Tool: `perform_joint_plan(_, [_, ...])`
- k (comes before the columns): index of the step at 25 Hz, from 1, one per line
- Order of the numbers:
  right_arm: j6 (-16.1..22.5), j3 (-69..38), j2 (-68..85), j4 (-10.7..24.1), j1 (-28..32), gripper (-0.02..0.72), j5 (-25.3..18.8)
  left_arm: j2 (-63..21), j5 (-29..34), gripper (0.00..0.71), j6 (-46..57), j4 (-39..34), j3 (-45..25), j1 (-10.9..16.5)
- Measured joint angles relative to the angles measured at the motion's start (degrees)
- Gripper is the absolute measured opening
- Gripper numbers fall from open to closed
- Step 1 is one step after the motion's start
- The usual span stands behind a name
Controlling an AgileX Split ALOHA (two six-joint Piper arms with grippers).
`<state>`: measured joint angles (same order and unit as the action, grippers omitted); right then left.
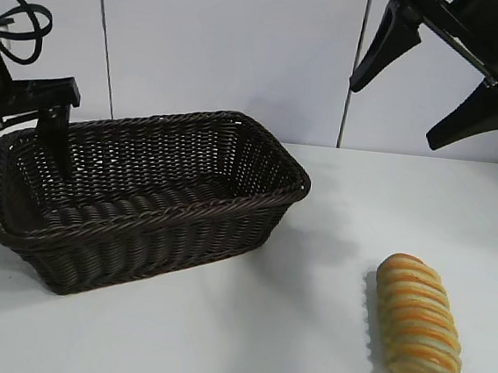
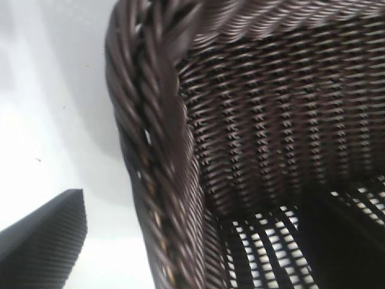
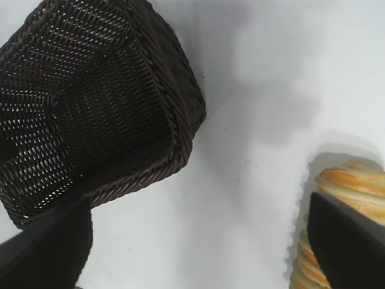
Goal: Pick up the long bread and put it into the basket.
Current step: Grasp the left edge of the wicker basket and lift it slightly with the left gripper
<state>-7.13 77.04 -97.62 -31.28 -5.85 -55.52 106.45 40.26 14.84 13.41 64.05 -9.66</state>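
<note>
The long bread [image 1: 418, 324], golden-tan with orange stripes, lies on the white table at the front right. It also shows in the right wrist view [image 3: 355, 186], partly behind one finger. The dark brown wicker basket [image 1: 167, 214] stands at the left and holds nothing. My right gripper [image 1: 395, 115] is open and empty, high above the table behind the bread; it also shows in its own view [image 3: 198, 205]. My left gripper [image 1: 42, 131] is open at the basket's left end. It straddles the rim [image 2: 150, 120], with one finger inside the basket and one outside.
White table [image 1: 331, 247] with bare surface between basket and bread. A white panelled wall stands behind. A black cable loop [image 1: 21, 32] hangs at the far left above the left arm.
</note>
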Motion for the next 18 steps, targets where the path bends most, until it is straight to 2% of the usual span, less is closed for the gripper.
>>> perform_joint_plan(6, [0.00,0.00,0.00,0.00,0.00,0.695,0.17,1.86,-1.86,0.685,-2.45,3.42,0.00,0.05])
perform_joint_plan(8, [0.00,0.00,0.00,0.00,0.00,0.695,0.23,1.86,-2.48,0.649,-2.75,3.91,0.00,0.05])
perform_joint_plan(18, [0.00,0.00,0.00,0.00,0.00,0.695,1.08,2.09,-2.53,0.211,-2.86,4.00,0.00,0.05])
